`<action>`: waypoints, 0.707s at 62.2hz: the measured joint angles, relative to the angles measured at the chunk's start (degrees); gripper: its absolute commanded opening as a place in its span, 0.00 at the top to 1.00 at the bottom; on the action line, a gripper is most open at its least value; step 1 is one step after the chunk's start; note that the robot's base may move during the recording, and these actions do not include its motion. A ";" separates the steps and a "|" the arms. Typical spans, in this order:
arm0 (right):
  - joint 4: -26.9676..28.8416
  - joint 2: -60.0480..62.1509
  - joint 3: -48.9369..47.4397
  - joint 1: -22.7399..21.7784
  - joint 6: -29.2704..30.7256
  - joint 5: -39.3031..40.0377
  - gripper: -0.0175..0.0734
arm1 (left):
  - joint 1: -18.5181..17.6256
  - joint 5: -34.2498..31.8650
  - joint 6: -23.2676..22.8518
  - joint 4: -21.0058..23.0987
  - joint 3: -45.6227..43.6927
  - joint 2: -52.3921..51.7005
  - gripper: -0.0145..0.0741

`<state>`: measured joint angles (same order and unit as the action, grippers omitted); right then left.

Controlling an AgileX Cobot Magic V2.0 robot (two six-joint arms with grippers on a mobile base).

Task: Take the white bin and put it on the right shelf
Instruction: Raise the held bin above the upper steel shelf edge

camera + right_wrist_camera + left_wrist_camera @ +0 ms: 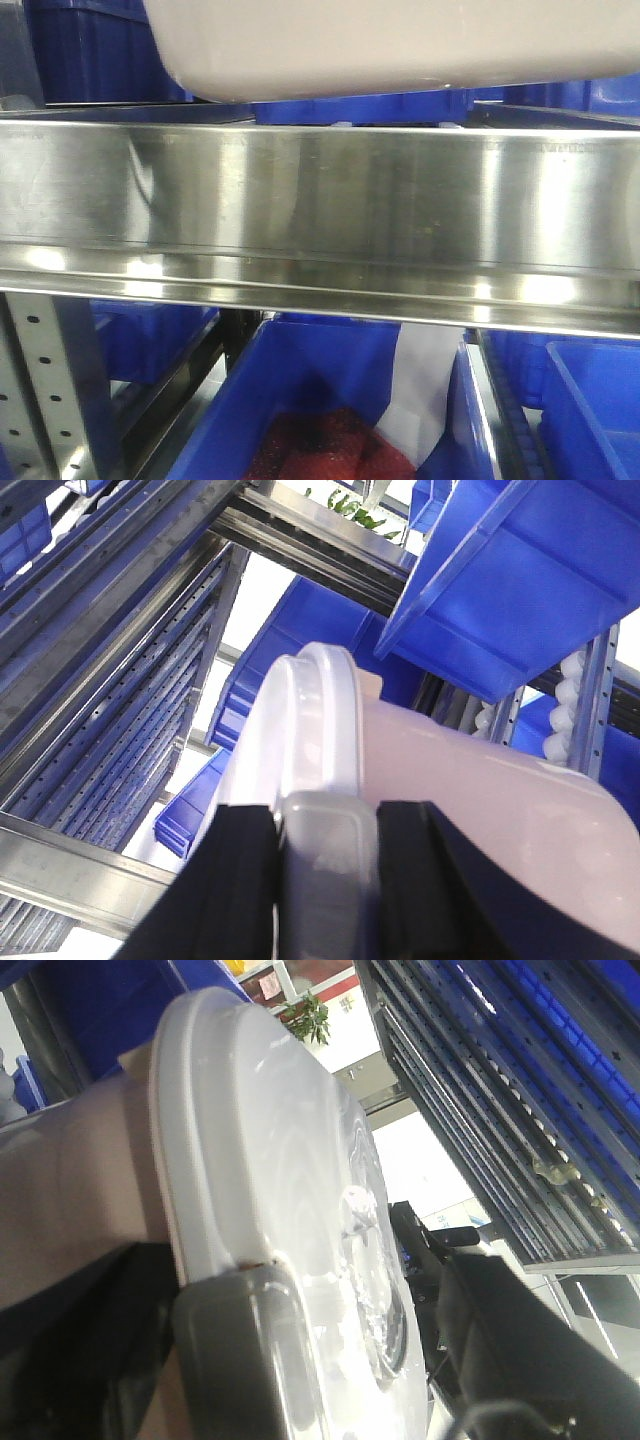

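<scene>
exterior front-facing view: white bin (400, 45) hangs above the front edge of the right shelf (320, 200). our right end effector (325, 820) pinches its grey handle (325, 890); left end effector (130, 1360), we cannot tell. we should advance level, clearing that edge.

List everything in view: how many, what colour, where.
white bin: one, pinkish-white, above the rail, front view top
lid: one, pale grey, on the bin
right shelf: one, shiny steel, across the front view
upright: one, holed steel, below the rail, left
blue bins: several, blue, below and behind the shelf
red contents: one heap, red, in the lower middle blue bin
plant: one, green, background of left wrist view
left gripper: one, black, by a lid handle, grip unclear
right gripper: one, black, closed on a lid handle
</scene>
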<state>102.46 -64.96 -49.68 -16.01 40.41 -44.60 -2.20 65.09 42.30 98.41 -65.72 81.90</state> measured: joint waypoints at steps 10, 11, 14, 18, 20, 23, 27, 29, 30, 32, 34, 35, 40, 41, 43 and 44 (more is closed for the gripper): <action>0.00 0.00 0.00 0.00 0.00 0.00 0.73 | 0.00 0.00 0.00 0.00 0.00 0.00 0.98; 0.00 0.00 0.00 0.00 0.00 0.00 0.73 | 0.00 0.00 0.00 0.00 0.00 0.00 0.98; 0.00 0.00 0.00 0.00 0.00 0.00 0.73 | 0.00 0.00 0.11 0.00 0.00 0.00 0.98; 0.00 0.00 0.00 0.00 0.00 0.00 0.73 | 0.00 0.00 0.11 0.00 0.00 0.00 0.98; 0.00 0.00 0.00 0.00 0.00 0.00 0.73 | 0.00 0.00 0.11 0.00 0.00 0.00 0.98; 0.00 0.00 0.00 0.00 0.00 0.00 0.73 | 0.00 0.00 0.11 0.00 0.00 0.00 0.98; 0.00 0.00 0.00 0.00 0.00 0.00 0.73 | 0.00 0.00 0.11 0.00 0.00 0.00 0.98; 0.00 0.00 0.00 0.00 0.00 0.00 0.73 | 0.00 0.00 0.11 0.00 0.00 0.00 0.98; 0.00 0.00 0.00 0.00 0.00 0.00 0.73 | 0.00 0.00 0.11 0.00 0.00 0.00 0.98; 0.00 0.00 0.00 0.00 -0.06 0.00 0.73 | 0.00 0.00 0.11 0.00 0.00 0.00 0.98; 0.00 0.00 0.00 0.00 -0.06 0.00 0.73 | 0.00 0.00 0.11 0.00 0.00 0.00 0.98; 0.00 0.00 0.00 0.00 -0.06 0.00 0.73 | 0.00 0.00 0.11 0.00 0.00 0.00 0.98; 0.00 0.00 0.00 0.00 -0.06 -0.11 0.73 | 0.00 0.00 0.11 0.00 0.00 0.00 0.98; 0.00 0.00 0.00 0.00 -0.06 -0.11 0.73 | 0.00 0.00 0.11 0.00 0.00 0.00 0.98; 0.00 0.00 0.00 0.00 -0.06 -0.11 0.73 | 0.00 0.00 0.24 0.00 0.00 0.00 0.98; 0.00 0.00 0.00 0.00 -0.06 -0.11 0.73 | 0.00 0.00 0.22 0.00 0.00 0.00 0.98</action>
<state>102.46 -64.96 -49.68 -16.01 40.35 -44.70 -2.20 65.09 42.52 98.41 -65.72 81.90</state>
